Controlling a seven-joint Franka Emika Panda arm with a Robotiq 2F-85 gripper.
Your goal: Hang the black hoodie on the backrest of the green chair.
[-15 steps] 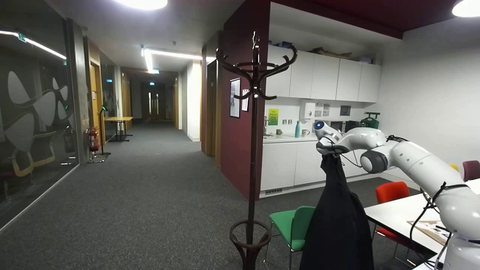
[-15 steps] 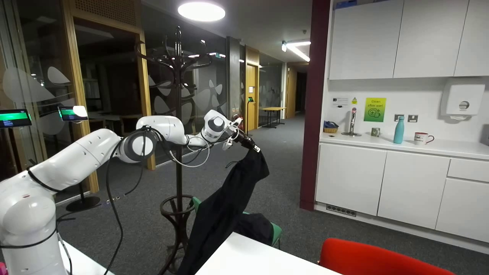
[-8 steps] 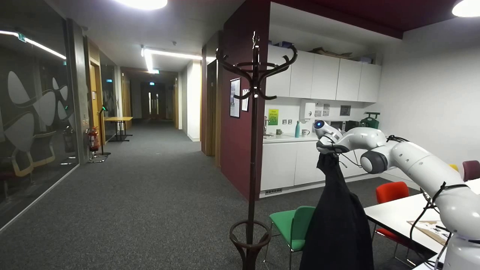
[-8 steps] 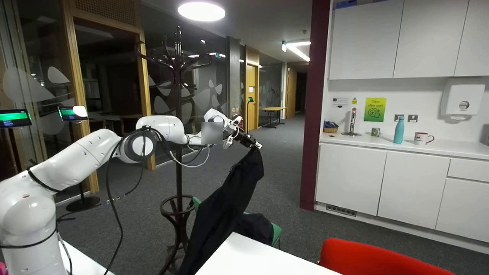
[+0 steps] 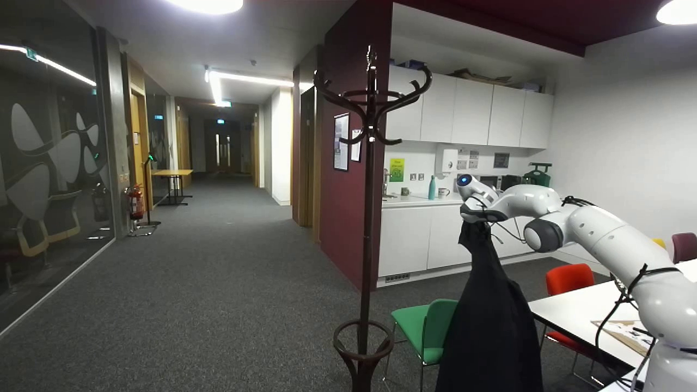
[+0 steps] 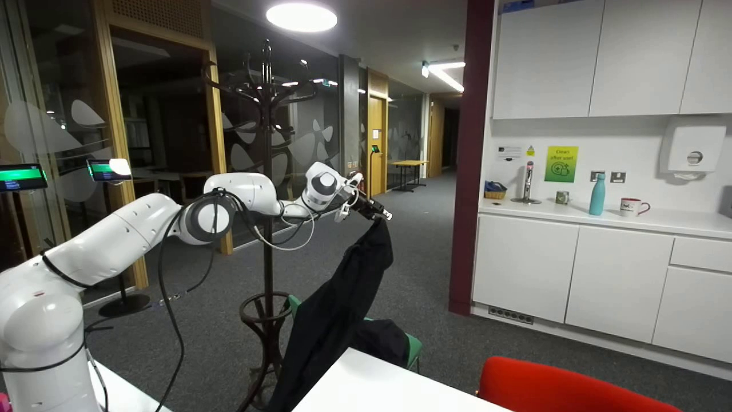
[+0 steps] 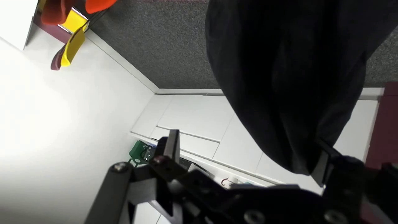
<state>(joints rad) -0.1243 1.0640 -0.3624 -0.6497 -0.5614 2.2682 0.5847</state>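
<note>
In an exterior view a yellow-green poster reads "Clean after use!"; at 10 o'clock from it a small yellow sign and at 9 o'clock a white notice carry print too small to read. On the surface below are, at 6 o'clock from the poster, a patterned mug, at 4 o'clock a teal bottle and, farther out the same way, a white mug with a red handle and markings too small to read; their insides are hidden. At 8 o'clock a wicker basket holds something blue, and at 3 o'clock a paper dispenser shows paper at its mouth. In the wrist view the pincer is spread, its fingers wide apart, and the gathered end of the black hoodie meets the finger on the 3 o'clock side; in both exterior views it hangs down from there. In an exterior view the green chair stands at 9 o'clock from the hoodie, which hides part of the backrest; whether they touch cannot be told. The dark coat stand has its ringed base at 9 o'clock from the chair, and a red chair sits at 2 o'clock
</note>
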